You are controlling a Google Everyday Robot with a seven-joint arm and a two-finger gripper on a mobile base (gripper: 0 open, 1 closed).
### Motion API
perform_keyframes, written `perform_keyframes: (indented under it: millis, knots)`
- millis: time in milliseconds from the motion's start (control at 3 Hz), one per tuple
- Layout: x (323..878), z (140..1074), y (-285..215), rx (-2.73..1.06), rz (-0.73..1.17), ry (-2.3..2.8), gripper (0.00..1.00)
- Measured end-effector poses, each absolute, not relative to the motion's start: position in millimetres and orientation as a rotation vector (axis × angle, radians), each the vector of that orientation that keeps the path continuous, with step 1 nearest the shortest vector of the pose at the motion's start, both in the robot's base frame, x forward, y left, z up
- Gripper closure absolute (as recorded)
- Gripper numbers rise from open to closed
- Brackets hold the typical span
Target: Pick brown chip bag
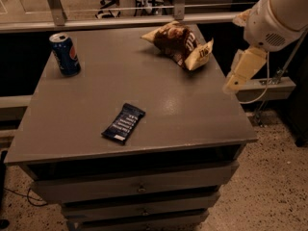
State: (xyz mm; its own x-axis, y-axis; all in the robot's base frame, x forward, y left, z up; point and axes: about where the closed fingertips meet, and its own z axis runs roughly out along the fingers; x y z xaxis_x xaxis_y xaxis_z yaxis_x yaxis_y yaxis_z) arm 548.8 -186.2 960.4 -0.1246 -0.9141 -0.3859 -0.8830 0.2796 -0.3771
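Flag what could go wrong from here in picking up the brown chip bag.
The gripper hangs beyond the right edge of the table, so swinging in low could clip that edge. The brown chip bag lies crumpled near the far right corner; a glancing approach might shove it off, or catch only a loose end.

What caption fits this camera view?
Beside the table, the gripper hangs near the chip bag; can and wrapper sit farther off.

Grey drawer cabinet (96,189), speckled floor (274,177); metal rail (120,22) behind
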Motion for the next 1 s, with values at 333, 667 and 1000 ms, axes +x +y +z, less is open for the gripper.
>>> perform_keyframes:
  millis: [333, 667, 1000]
  knots:
    - [615, 963, -174, -1.519, -0.057, 1.933, 0.00]
    - [667, 948, -162, -1.382, 0.073, 1.923, 0.00]
    - [698, 927, -145, -1.264, 0.212, 1.926, 0.00]
